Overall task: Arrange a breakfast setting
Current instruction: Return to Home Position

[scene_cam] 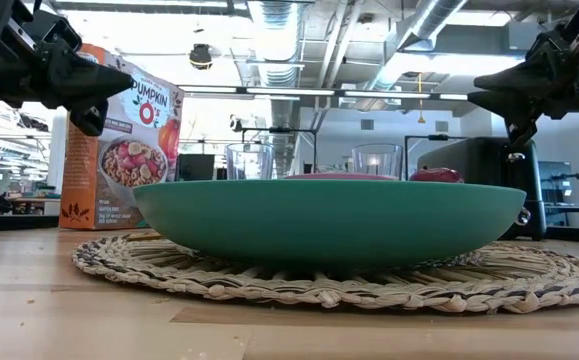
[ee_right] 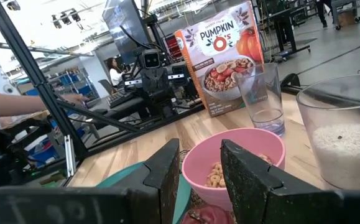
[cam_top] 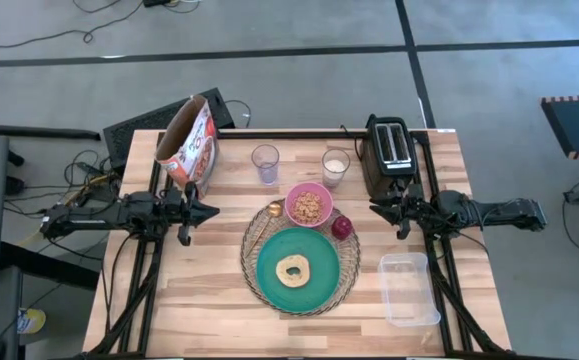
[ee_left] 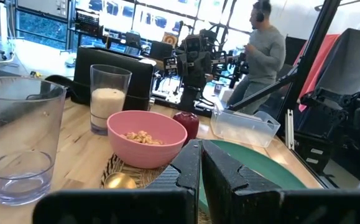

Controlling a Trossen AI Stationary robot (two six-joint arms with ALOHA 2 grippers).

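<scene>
Teal plate (cam_top: 269,278) with one bagel (cam_top: 293,270), one pink bowl (cam_top: 290,206), one fruit (cam_top: 341,228), one spoon (cam_top: 274,209); left claw (cam_top: 210,210) closed, right claw (cam_top: 377,209) narrow.

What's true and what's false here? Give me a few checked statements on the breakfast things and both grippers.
1. The bagel lies on the teal plate. True.
2. The red apple sits inside the pink bowl. False: it stands outside the bowl, right beside it, at the plate's edge.
3. The pink bowl holds cereal. True.
4. The left gripper grips the gold spoon. False: its fingers are shut on nothing, and the spoon lies beside the bowl.
5. The right gripper is open and holds nothing. True.
</scene>
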